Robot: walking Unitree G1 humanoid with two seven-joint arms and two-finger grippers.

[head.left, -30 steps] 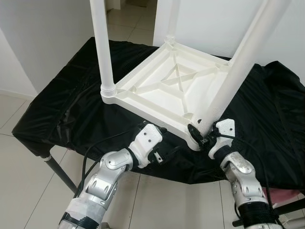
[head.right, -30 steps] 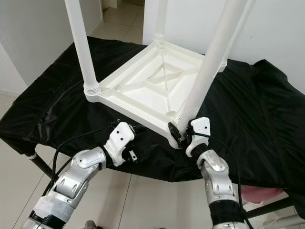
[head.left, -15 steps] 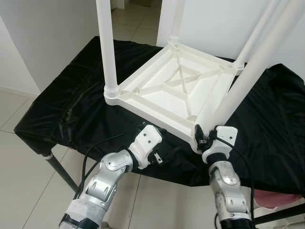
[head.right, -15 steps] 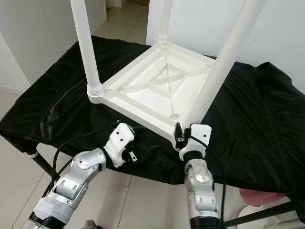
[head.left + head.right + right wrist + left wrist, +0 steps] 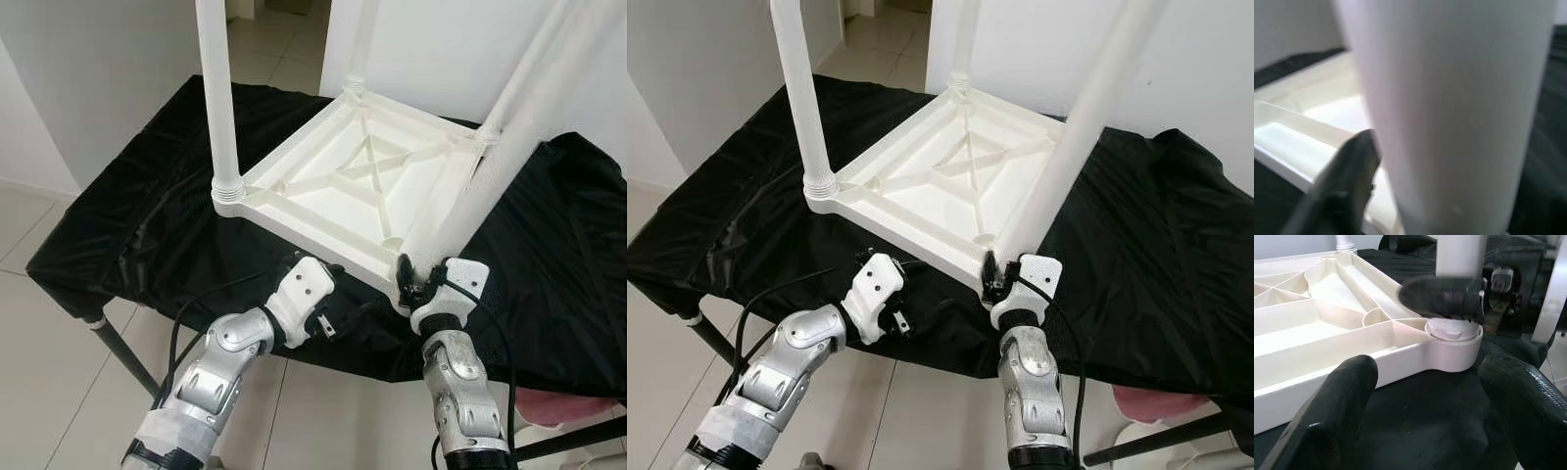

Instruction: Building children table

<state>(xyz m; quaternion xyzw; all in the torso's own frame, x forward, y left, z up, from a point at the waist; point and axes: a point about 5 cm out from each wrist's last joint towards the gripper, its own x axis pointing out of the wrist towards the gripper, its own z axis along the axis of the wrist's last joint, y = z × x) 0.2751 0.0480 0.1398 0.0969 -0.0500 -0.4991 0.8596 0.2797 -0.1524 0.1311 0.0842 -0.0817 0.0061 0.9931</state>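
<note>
On the black-draped table (image 5: 118, 235), right end effector (image 5: 416, 286) clamped on the near leg (image 5: 495, 157) at its socket, left end effector (image 5: 328, 318) released; apparently last of four.

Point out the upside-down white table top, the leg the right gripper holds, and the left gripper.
table top (image 5: 333, 201): left eye view, ribbed underside.
near leg (image 5: 1073, 137): right eye view, mid-shaft.
left gripper (image 5: 1425, 396): left wrist view, between fingertips.

All four legs (image 5: 217, 88) run off the top edge. The near leg (image 5: 1449, 112) is a blur, hiding one finger of the right end effector (image 5: 999, 277).
</note>
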